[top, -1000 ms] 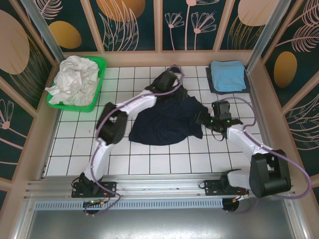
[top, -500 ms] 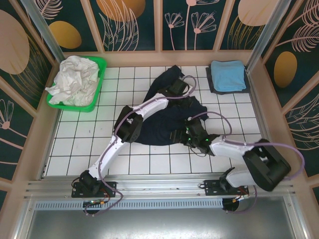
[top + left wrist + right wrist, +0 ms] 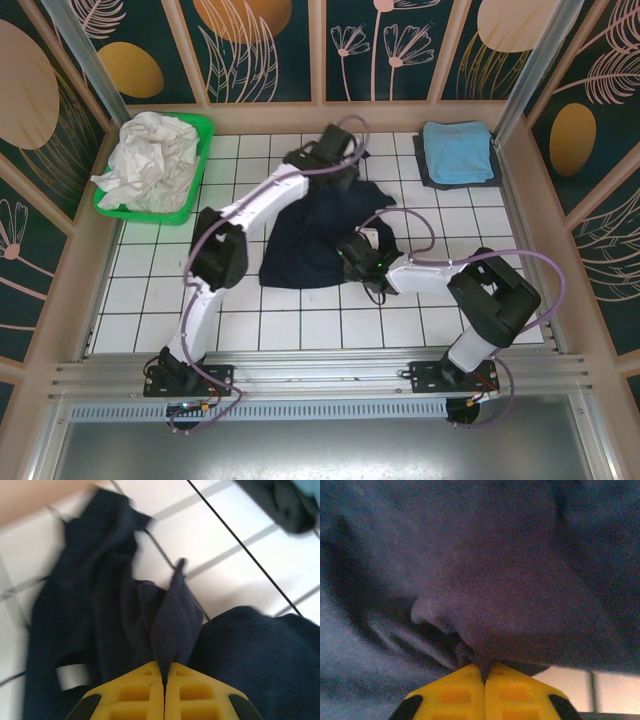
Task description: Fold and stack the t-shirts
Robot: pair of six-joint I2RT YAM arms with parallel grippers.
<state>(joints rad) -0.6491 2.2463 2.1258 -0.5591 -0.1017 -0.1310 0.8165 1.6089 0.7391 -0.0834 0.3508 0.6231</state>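
Lying crumpled near the middle of the white tiled table (image 3: pixel 150 290), the dark navy t-shirt (image 3: pixel 310 240) spreads from the back centre tiles down toward the front, its fabric bunched in loose folds; the left gripper (image 3: pixel 338 175) sits at the shirt's far edge, reached over from the left arm's long white links, and the right gripper (image 3: pixel 352 252) sits at the shirt's near right edge; in the left wrist view the left gripper (image 3: pixel 164 672) has its yellow fingers (image 3: pixel 137 695) pressed together on a narrow ridge of the dark navy t-shirt (image 3: pixel 115 605), which rises in a peak from between them, with bare table (image 3: pixel 200 540) beyond; in the right wrist view the right gripper (image 3: pixel 484 670) likewise has its yellow pads (image 3: pixel 512 695) squeezed together on a thick fold of the dark navy t-shirt (image 3: pixel 495 580), the cloth hanging close over the lens and a strip of pale tile at the lower right; a folded light blue t-shirt (image 3: pixel 458 150) rests on a darker folded cloth (image 3: pixel 428 175) in the back right corner, well apart from the navy one; a heap of white cloth (image 3: pixel 150 160) fills the green basket (image 3: pixel 203 160) in the back left corner.
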